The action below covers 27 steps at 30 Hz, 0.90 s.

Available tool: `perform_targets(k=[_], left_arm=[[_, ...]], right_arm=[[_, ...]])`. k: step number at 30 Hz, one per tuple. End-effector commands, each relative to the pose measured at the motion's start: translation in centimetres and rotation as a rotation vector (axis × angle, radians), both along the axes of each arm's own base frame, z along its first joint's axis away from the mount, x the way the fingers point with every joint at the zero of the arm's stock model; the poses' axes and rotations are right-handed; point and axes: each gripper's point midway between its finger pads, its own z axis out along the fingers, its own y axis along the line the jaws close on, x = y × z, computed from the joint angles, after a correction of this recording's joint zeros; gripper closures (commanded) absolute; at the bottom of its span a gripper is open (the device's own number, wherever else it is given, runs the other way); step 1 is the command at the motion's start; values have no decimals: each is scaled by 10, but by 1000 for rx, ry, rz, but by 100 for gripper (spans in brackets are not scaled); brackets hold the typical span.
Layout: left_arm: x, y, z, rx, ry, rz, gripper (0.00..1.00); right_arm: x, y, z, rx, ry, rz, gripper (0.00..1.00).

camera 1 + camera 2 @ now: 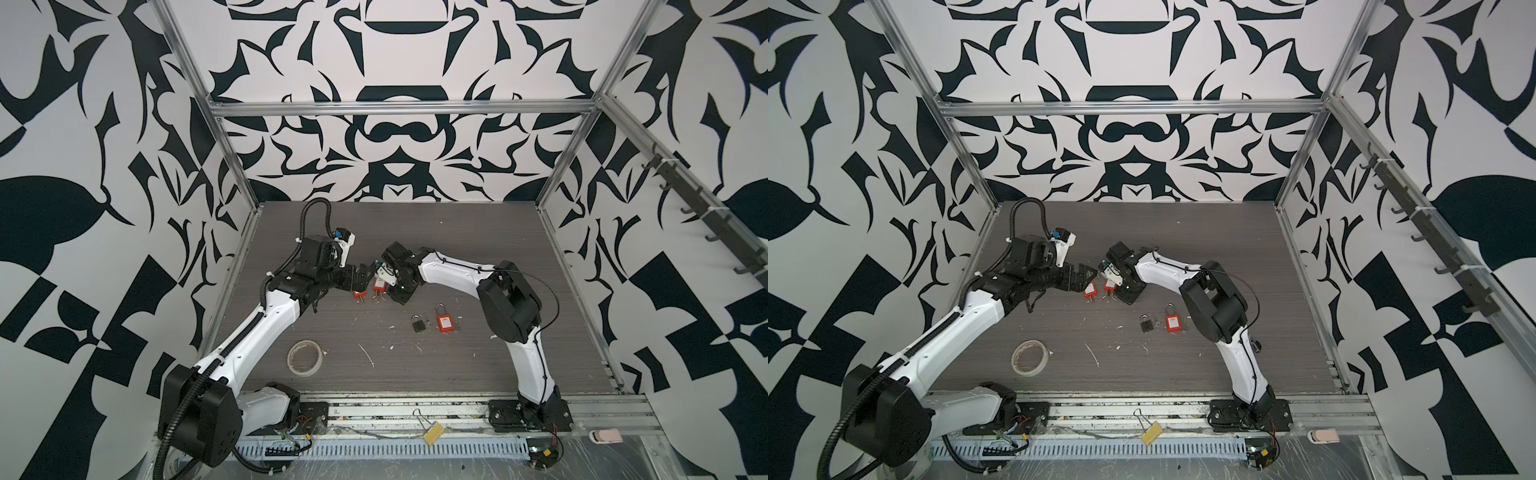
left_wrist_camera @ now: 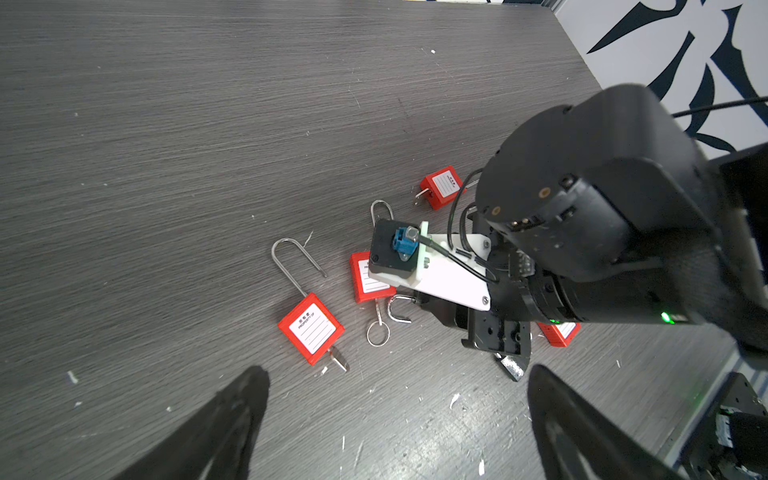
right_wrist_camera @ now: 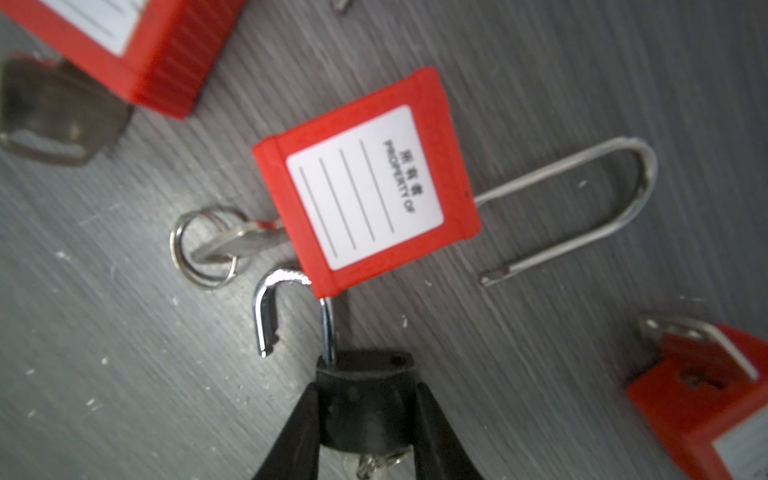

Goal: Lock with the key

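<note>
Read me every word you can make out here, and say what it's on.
"PROPERTY OF": white label, red padlock with the key ring.
"PROPERTY OF": label, second red padlock.
Chinese characters beside both: too blurred.
Other padlock labels: too small to read.

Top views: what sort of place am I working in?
Most likely a robot test cell in a lab: an aluminium frame with patterned wall panels boxes in the grey table, the left arm and right arm are bolted to its front rail, and loose padlocks lie about.
</note>
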Motion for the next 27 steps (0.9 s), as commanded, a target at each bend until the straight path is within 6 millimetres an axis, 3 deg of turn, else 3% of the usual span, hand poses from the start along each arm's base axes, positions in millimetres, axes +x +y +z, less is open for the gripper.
perform_targets(k=[1, 7, 12, 20, 27], left_arm=[[0, 2, 8, 2, -13, 0, 1], [-3, 3, 3, 18, -4, -34, 1], [-22, -9, -8, 8, 37, -168, 1], [-59, -47, -2, -192, 95, -453, 28], [-72, -65, 1, -328, 185, -564, 35]], right_arm=[[-9, -2, 10, 5, 3, 35, 73], [-18, 10, 50, 147, -77, 145, 79], [-38, 8, 86, 259, -174, 277, 82], [-59, -15, 132, 307, -313, 337, 85], [-73, -27, 163, 357, -390, 342, 86]])
